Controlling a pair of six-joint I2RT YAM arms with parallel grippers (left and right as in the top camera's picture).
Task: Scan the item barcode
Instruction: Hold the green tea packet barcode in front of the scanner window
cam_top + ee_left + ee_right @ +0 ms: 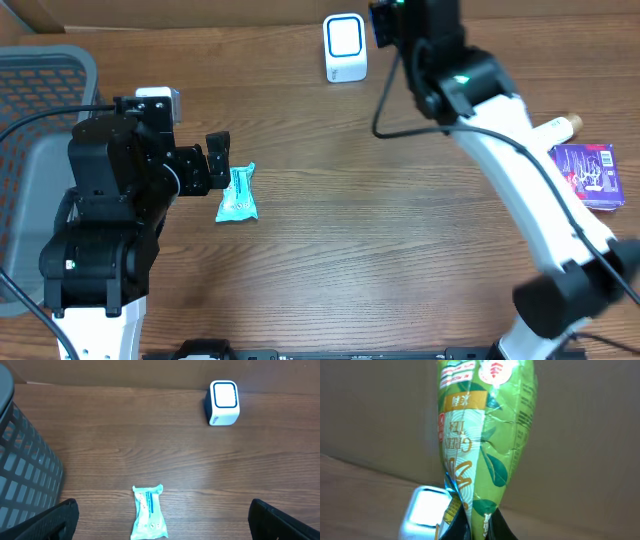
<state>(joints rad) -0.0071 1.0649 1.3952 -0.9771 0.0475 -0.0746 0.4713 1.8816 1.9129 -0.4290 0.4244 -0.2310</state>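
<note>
Right wrist view: my right end effector (470, 527) is clenched on the green tea packet (480, 435), which stands upright, with the white scanner (422, 510) at seven o'clock. My left end effector (218, 163) is spread wide, empty, above the tabletop (150, 435); a teal packet (149, 512) lies at six o'clock.

"GREEN TEA" is read, turned out of upright, on the green packet (490, 425), toward its 9 o'clock edge. Smaller print there, on the teal packet (238, 194) and on the purple box (588, 174) cannot be made out.
</note>
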